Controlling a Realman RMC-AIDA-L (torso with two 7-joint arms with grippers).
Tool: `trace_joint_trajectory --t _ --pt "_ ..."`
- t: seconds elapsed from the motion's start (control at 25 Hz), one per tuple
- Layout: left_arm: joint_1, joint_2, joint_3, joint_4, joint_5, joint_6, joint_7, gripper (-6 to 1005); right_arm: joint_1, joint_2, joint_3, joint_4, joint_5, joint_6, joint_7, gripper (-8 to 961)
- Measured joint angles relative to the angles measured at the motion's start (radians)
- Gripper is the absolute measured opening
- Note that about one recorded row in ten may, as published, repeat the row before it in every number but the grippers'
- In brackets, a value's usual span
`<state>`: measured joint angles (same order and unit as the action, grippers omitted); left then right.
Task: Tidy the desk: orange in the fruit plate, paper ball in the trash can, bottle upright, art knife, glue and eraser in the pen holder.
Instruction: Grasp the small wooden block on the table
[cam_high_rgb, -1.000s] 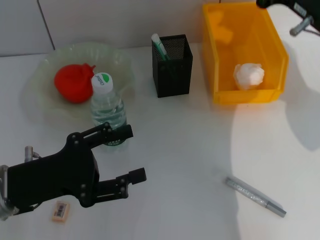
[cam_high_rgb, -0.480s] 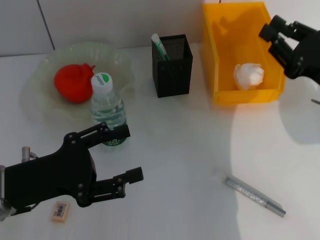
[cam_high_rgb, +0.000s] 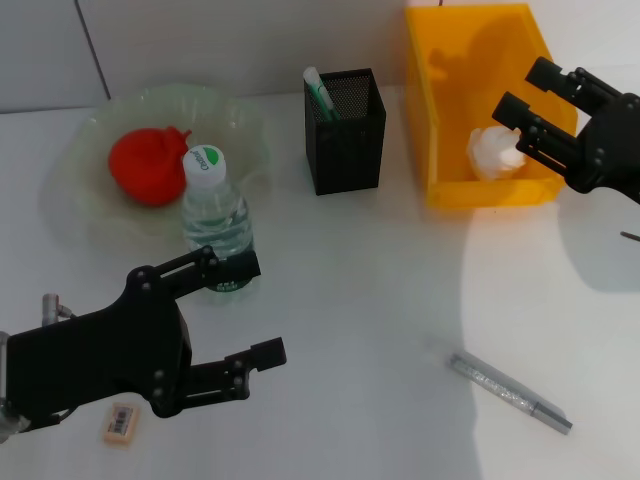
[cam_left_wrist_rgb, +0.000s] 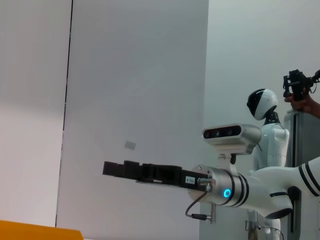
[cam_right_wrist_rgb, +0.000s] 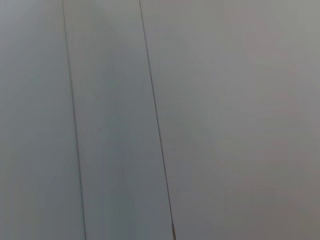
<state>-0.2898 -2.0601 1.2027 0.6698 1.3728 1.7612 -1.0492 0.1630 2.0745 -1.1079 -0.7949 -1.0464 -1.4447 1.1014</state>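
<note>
Though I can't read its print, the eraser (cam_high_rgb: 120, 421) shows a white barcode label on its tan block, lying on the table (cam_high_rgb: 360, 300) just beside my left gripper (cam_high_rgb: 248, 308), whose fingers stand apart. Behind them the bottle (cam_high_rgb: 214, 218) stands upright, a green mark on its white cap. Farther back, the orange (cam_high_rgb: 147, 166) sits in the fruit plate (cam_high_rgb: 237, 123). My right gripper (cam_high_rgb: 535, 90) hovers over the trash can (cam_high_rgb: 452, 70), fingers apart above the paper ball (cam_high_rgb: 490, 151).
</note>
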Motion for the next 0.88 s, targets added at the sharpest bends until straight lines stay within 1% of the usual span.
trace_joint_trajectory --t 0.04,0.08,0.12,0.16,0.2,0.24,0.28,0.36,0.4,0.48,0.56,0.6,0.72,0.76,0.88 --pt "0.002 0.000 -0.001 0.002 0.000 0.003 0.000 793 -0.005 0.000 0.041 0.012 -0.003 -0.060 0.001 450" --pt "0.006 0.000 -0.001 0.004 0.000 0.007 0.000 792 -0.005 0.000 0.041 0.012 -0.003 -0.060 0.001 514" --pt "0.013 0.000 -0.002 0.006 0.000 0.012 -0.004 792 -0.006 0.000 0.067 0.027 -0.004 -0.089 -0.006 579" --pt "0.018 0.000 -0.002 0.011 0.000 0.013 -0.010 792 -0.006 0.001 0.120 0.067 -0.005 -0.138 -0.050 643" --pt "0.029 0.000 -0.003 0.023 0.000 0.012 -0.030 792 -0.006 0.001 0.120 0.067 -0.005 -0.138 -0.050 674" --pt "0.033 0.000 -0.003 0.028 0.000 0.011 -0.035 791 -0.008 0.000 0.144 0.092 -0.009 -0.161 -0.074 705" --pt "0.043 0.000 -0.002 0.044 0.001 0.007 -0.057 791 -0.008 -0.003 0.160 0.109 -0.019 -0.183 -0.094 736" --pt "0.052 0.000 0.000 0.064 0.004 0.003 -0.081 791 -0.012 -0.018 0.171 0.127 -0.055 -0.206 -0.103 798" --pt "0.066 -0.001 -0.001 0.095 0.017 -0.001 -0.112 790 -0.012 -0.025 0.174 0.132 -0.077 -0.212 -0.104 829" --pt "0.106 -0.006 -0.007 0.198 0.067 -0.026 -0.202 790 -0.012 -0.030 0.184 0.142 -0.095 -0.215 -0.109 829" --pt "0.126 -0.007 -0.008 0.269 0.090 -0.062 -0.301 789 -0.012 -0.031 0.195 0.149 -0.102 -0.215 -0.117 829" --pt "0.128 -0.007 -0.007 0.279 0.095 -0.067 -0.325 789 -0.013 -0.031 0.199 0.149 -0.105 -0.216 -0.120 829" --pt "0.132 -0.006 -0.007 0.367 0.142 -0.085 -0.478 788 -0.016 -0.031 0.209 0.158 -0.110 -0.217 -0.131 829" --pt "0.133 -0.006 -0.008 0.403 0.170 -0.089 -0.540 788 -0.013 -0.030 0.223 0.183 -0.112 -0.213 -0.138 829" --pt "0.132 -0.008 -0.005 0.463 0.217 -0.100 -0.622 787 -0.005 -0.033 0.231 0.199 -0.140 -0.200 -0.116 829"
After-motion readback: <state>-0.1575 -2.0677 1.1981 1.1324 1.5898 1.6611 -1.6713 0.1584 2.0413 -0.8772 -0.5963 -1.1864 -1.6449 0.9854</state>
